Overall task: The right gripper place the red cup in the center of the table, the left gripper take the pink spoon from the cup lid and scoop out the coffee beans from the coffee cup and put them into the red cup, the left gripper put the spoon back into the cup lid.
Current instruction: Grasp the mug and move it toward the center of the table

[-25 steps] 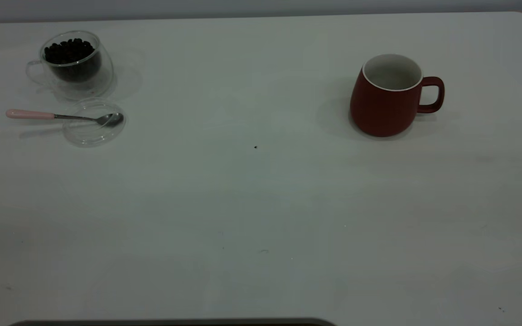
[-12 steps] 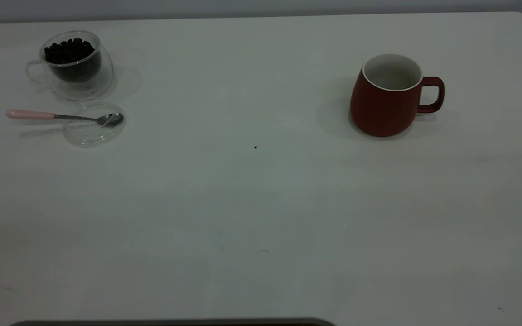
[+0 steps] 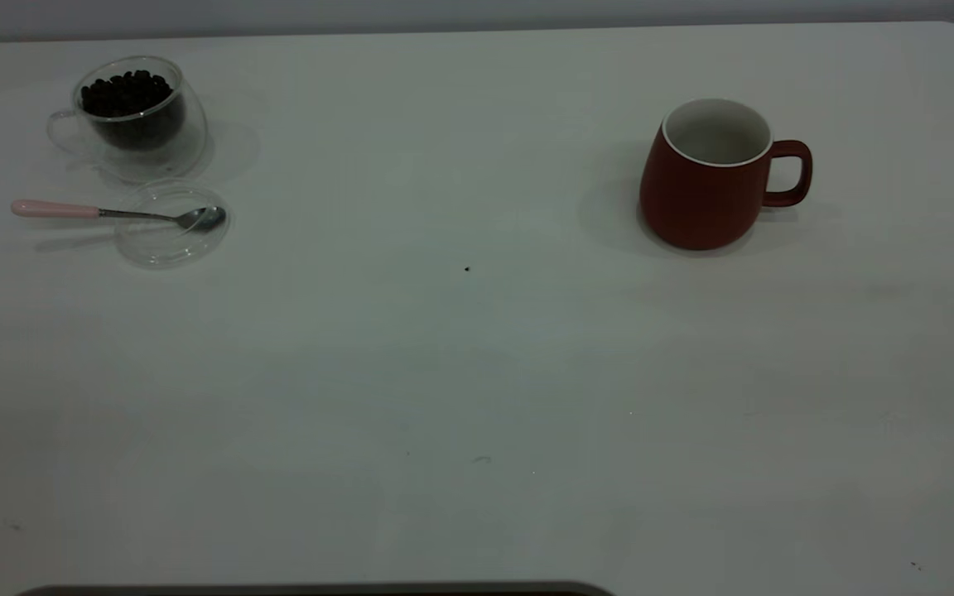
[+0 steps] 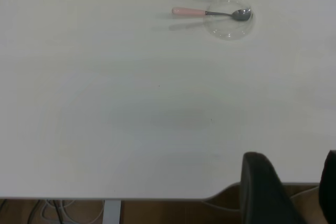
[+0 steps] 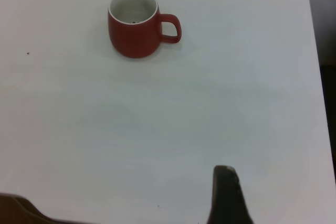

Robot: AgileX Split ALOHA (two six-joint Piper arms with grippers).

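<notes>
- Standing upright on the desk (image 3: pixel 477 372), right of centre toward the far side, is the red cup (image 3: pixel 709 178), handle pointing right.
- Lying across the lid (image 3: pixel 171 228) at far left is the spoon (image 3: pixel 113 213), just near of the glass cup (image 3: pixel 133 116) of beans (image 3: pixel 125 93).
- Hanging released over the near desk edge is the left hand (image 4: pixel 294 192), holding nothing.
- Hovering well near of the red cup is the right hand (image 5: pixel 126 211), fingers spread wide and empty.

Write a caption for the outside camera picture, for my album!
A red cup waits alone, far from the pink spoon on its lid and the glass cup of beans.

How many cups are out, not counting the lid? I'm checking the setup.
2. The coffee cup stands at the table's far left, the red cup far right. None seems hidden.
</notes>
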